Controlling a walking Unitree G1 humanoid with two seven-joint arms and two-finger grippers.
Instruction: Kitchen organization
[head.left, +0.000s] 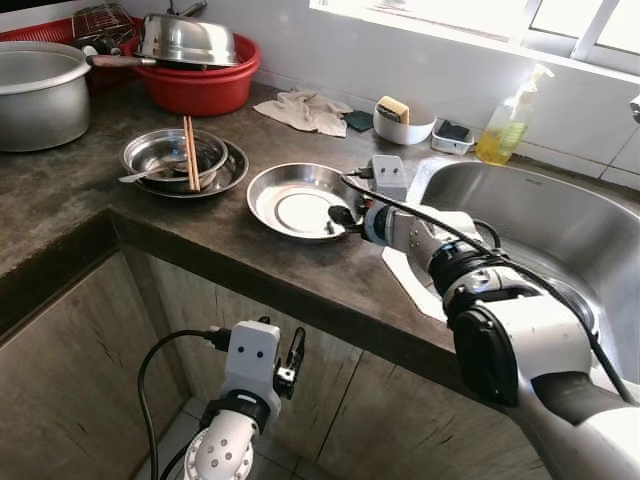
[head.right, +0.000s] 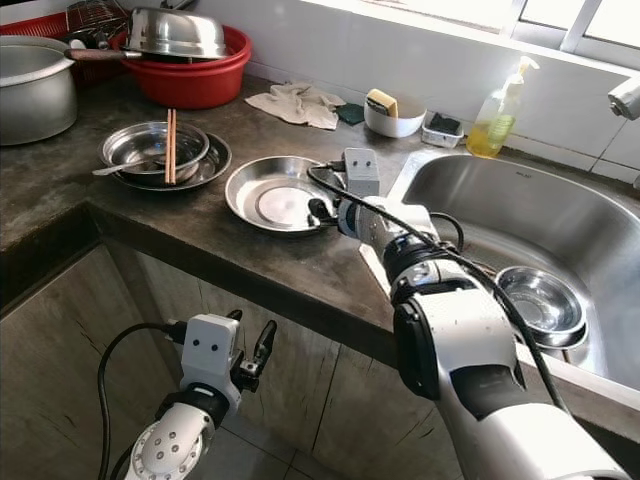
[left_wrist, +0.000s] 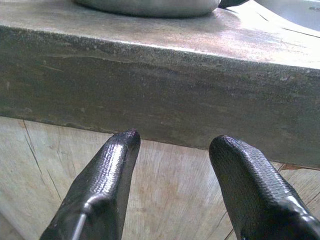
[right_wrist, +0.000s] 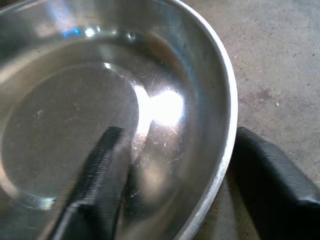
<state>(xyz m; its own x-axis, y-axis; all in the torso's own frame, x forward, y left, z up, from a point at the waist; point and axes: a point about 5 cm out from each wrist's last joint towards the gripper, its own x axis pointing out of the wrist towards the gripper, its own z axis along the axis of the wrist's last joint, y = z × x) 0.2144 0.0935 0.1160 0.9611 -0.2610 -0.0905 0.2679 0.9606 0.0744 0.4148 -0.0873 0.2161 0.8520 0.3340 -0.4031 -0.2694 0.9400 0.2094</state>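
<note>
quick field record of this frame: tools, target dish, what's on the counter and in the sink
right tool: open, fingers straddling the near rim of the steel plate, one inside, one outside on the counter
left tool: open, low, below the counter edge, facing the cabinet front
steel plate: flat on the counter, left of the sink
chopsticks: across the stacked bowls, with a spoon
sink: holds a steel bowl
back of counter: red basin, rag, soap bottle
</note>
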